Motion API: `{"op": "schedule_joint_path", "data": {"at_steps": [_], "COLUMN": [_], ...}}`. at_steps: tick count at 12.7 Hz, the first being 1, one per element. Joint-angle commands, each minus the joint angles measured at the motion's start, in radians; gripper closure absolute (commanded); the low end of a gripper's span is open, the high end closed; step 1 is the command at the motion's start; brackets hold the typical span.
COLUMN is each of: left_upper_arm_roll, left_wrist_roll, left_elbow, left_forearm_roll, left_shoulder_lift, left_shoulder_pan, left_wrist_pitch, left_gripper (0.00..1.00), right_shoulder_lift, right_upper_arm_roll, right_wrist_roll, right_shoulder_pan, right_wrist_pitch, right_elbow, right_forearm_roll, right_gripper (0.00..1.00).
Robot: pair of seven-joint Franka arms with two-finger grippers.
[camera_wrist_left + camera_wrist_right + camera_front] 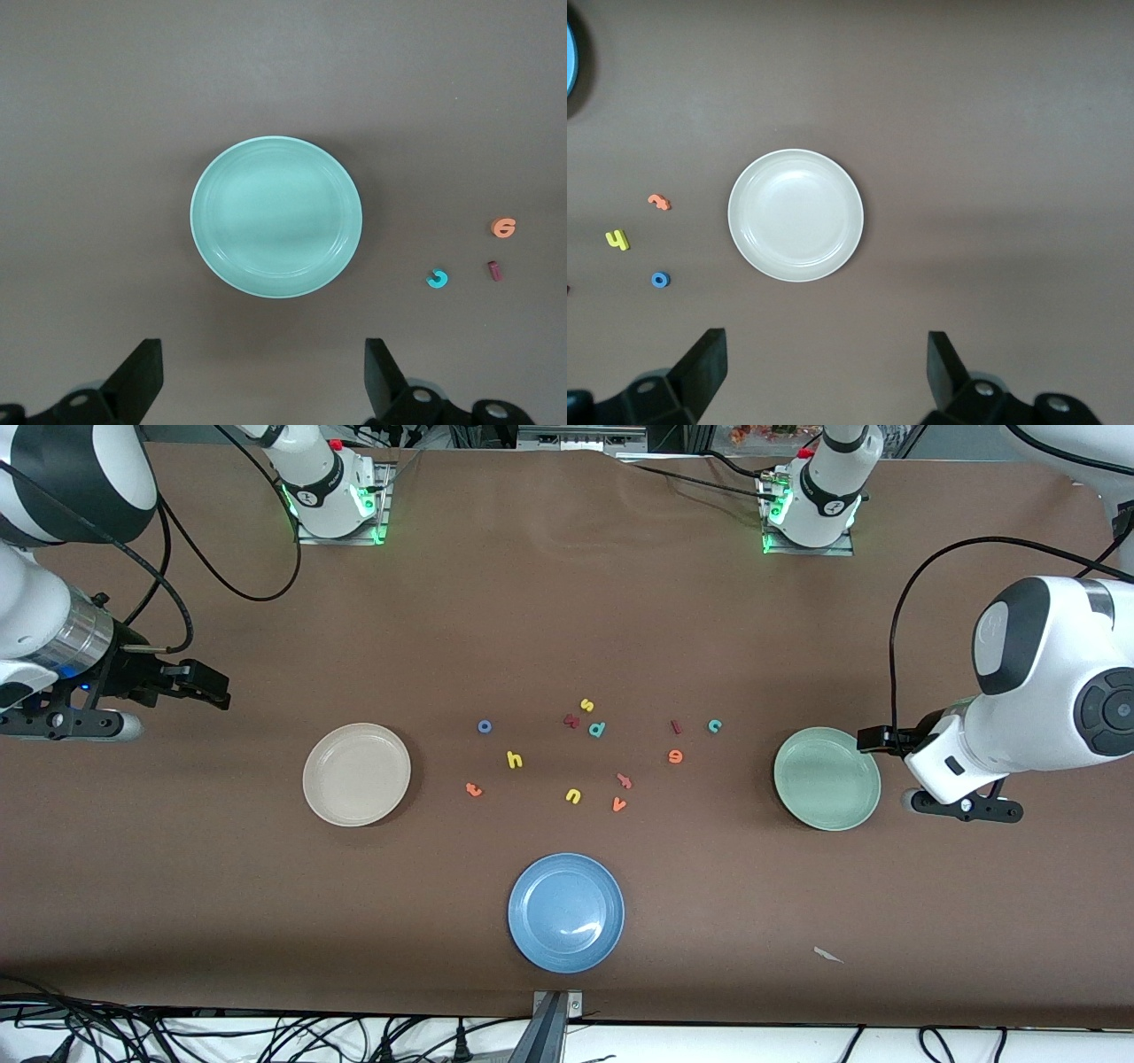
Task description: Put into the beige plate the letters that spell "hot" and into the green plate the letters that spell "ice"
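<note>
The beige plate (357, 773) (796, 215) lies bare, and beside it are the blue "o" (485, 726) (660, 280), yellow "h" (514, 759) (617, 239) and orange "t" (474, 789) (659, 202). The green plate (827, 778) (275, 216) is bare too, with the dark red "i" (676, 727) (496, 270), teal "c" (715, 725) (437, 279) and orange "e" (675, 756) (502, 227) lying next to it. My right gripper (208, 688) (824, 372) hangs open over the table beside the beige plate. My left gripper (873, 740) (264, 376) hangs open beside the green plate.
A blue plate (566, 911) sits nearest the front camera. Mid-table lie a yellow "s" (586, 705), teal "p" (597, 729), yellow "u" (573, 795), orange "v" (619, 805) and two reddish letters. A paper scrap (828, 955) lies near the front edge.
</note>
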Motion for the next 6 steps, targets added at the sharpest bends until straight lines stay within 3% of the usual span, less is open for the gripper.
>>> {"op": "schedule_joint_path", "data": {"at_steps": [1, 6], "left_upper_arm_roll": [0.008, 0.008], "left_wrist_roll": [0.018, 0.027], "left_elbow": [-0.004, 0.003], "left_forearm_roll": [-0.031, -0.030], "left_shoulder_lift": [-0.020, -0.113], "left_shoulder_pan": [-0.002, 0.000], "left_wrist_pitch": [-0.010, -0.111], "left_gripper": [0.00, 0.01], "right_shoulder_lift": [-0.013, -0.013], "right_upper_arm_roll": [0.008, 0.008], "right_wrist_roll": [-0.005, -0.005], "right_shoulder_pan": [0.001, -0.001], "right_wrist_pitch": [-0.003, -0.001], "right_elbow": [-0.003, -0.002], "right_forearm_roll": [-0.010, -0.009], "right_gripper": [0.00, 0.00]}}
